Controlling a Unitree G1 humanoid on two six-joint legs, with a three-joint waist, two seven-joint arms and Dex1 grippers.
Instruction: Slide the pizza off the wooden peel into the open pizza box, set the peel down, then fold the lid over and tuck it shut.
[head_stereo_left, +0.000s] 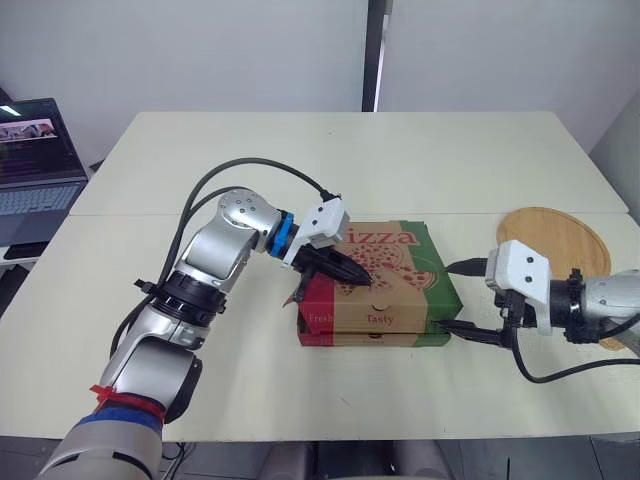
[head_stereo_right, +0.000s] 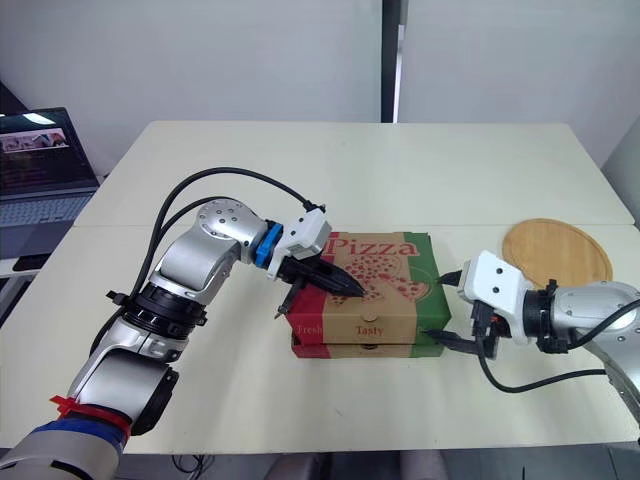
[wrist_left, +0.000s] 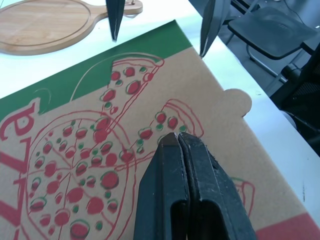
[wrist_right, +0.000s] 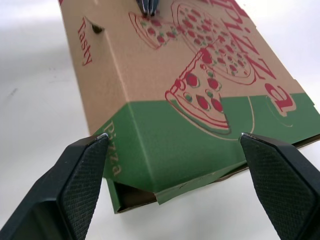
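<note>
The pizza box (head_stereo_left: 385, 283) lies in the middle of the table with its printed lid folded down over it. My left gripper (head_stereo_left: 362, 275) is shut, its tips pressing on the lid top (wrist_left: 100, 150). My right gripper (head_stereo_left: 470, 330) is open, close to the box's right side near the green corner (wrist_right: 165, 145), where the side flap gapes slightly. The round wooden peel (head_stereo_left: 560, 250) lies flat on the table at the right, behind my right arm, with nothing on it. The pizza is hidden from view.
A laptop (head_stereo_left: 35, 160) stands open on a side surface at the far left. The cream table (head_stereo_left: 340, 160) stretches wide behind the box. A dark chair (wrist_left: 272, 30) stands beyond the table's edge in the left wrist view.
</note>
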